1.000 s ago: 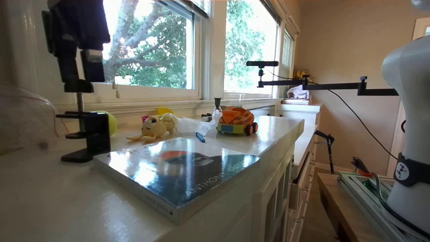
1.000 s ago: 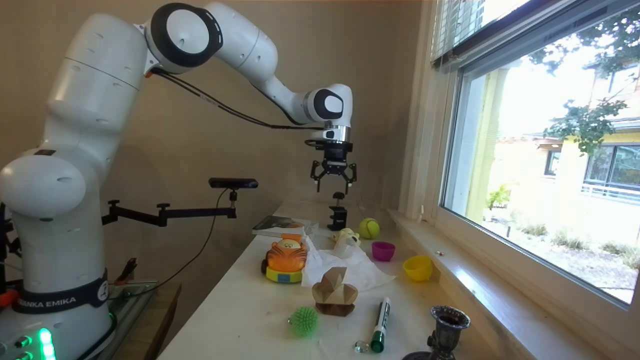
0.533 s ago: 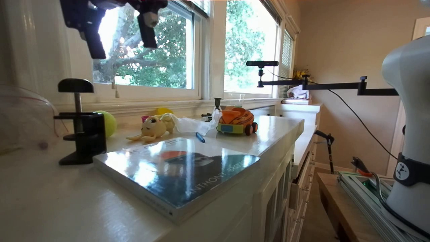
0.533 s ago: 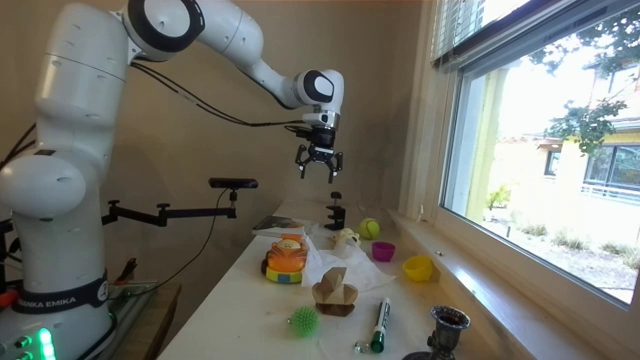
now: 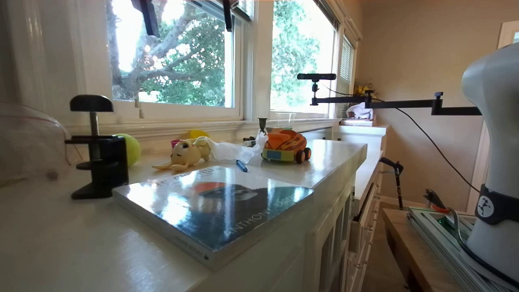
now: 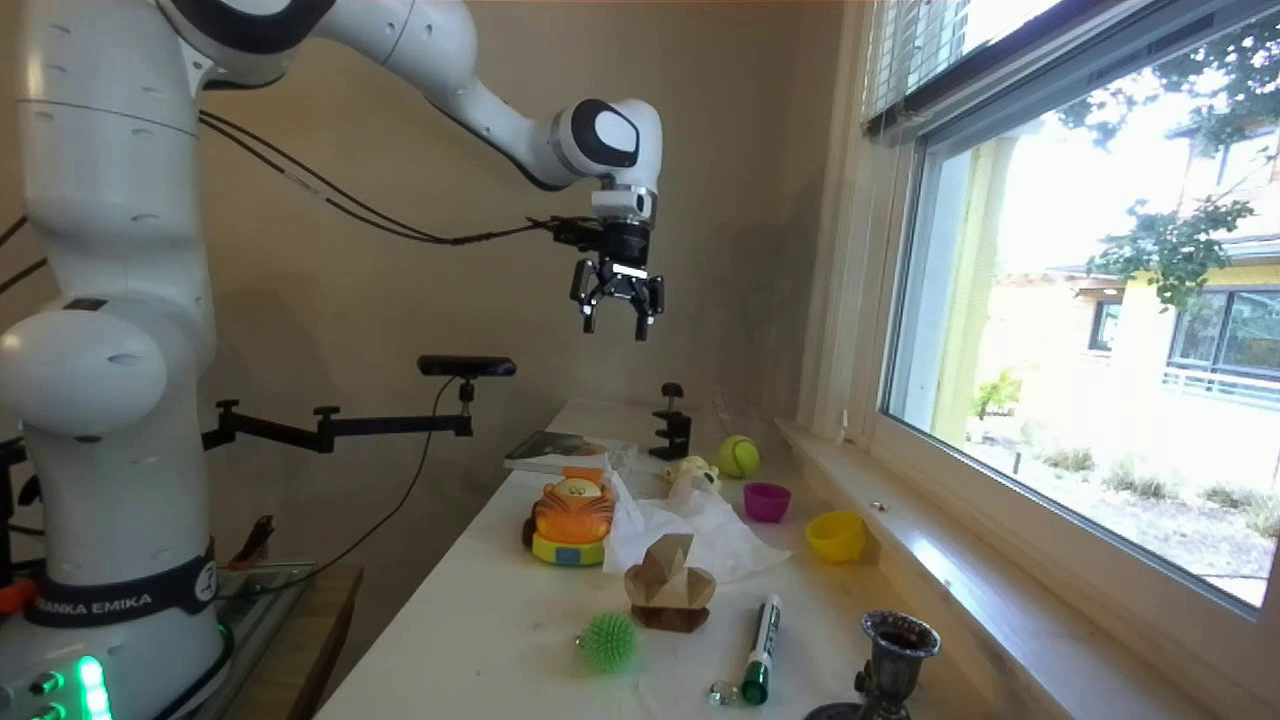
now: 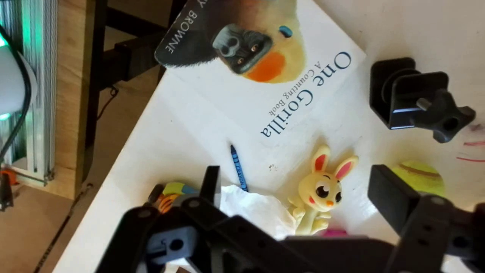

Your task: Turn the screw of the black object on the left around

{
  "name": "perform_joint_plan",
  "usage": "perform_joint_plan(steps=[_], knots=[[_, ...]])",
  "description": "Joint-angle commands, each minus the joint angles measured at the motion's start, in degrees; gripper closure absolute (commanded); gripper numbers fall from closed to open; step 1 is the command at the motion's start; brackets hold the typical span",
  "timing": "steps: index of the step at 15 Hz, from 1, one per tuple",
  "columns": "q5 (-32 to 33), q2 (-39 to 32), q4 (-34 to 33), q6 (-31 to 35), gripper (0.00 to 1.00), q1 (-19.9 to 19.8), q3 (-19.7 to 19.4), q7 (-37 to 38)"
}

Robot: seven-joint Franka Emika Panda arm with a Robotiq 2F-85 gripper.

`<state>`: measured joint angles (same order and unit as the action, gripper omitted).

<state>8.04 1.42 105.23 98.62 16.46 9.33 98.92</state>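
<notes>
I had the black object (image 5: pixel 111 162) on my feeds as a small C-shaped clamp, standing upright on the pale counter (image 5: pixel 61 239), just beside a corner of the book (image 5: pixel 215 207) and near the tennis ball (image 7: pixel 422 180). Its screw (image 5: pixel 94 123) ran vertically through the upper plate, a bare grey rod under a black knob (image 7: pixel 441 115) whose rounded lobes I saw in the wrist view. At the rod's lower end a round black pad (image 5: pixel 87 165) sat inside the C, apart from the flat foot.

The One Gorilla book (image 5: pixel 215 207) looks glossy; beside it, the C-clamp (image 5: pixel 110 162) is smooth, its screw shank (image 5: pixel 94 123) shiny metal; near the book, the rabbit figurine (image 7: pixel 318 189) looks plastic.
</notes>
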Motion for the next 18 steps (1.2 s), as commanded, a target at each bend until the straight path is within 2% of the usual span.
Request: perform_joint_plan(steps=[1,5,9,14,18], knots=[[-1.8,7.0,7.8,4.4,0.0,-2.3,0.6,-12.8],[-5.9,10.3,11.9,8.6,0.0,-4.1,-0.4,-27.1],[-11.5,11.7,13.9,10.1,0.0,-5.6,-1.2,-39.9],[-17.7,11.4,14.3,10.4,0.0,-7.0,-1.4,-48.7],[-21.4,10.8,14.5,10.2,0.0,-7.8,-1.3,-52.0]])
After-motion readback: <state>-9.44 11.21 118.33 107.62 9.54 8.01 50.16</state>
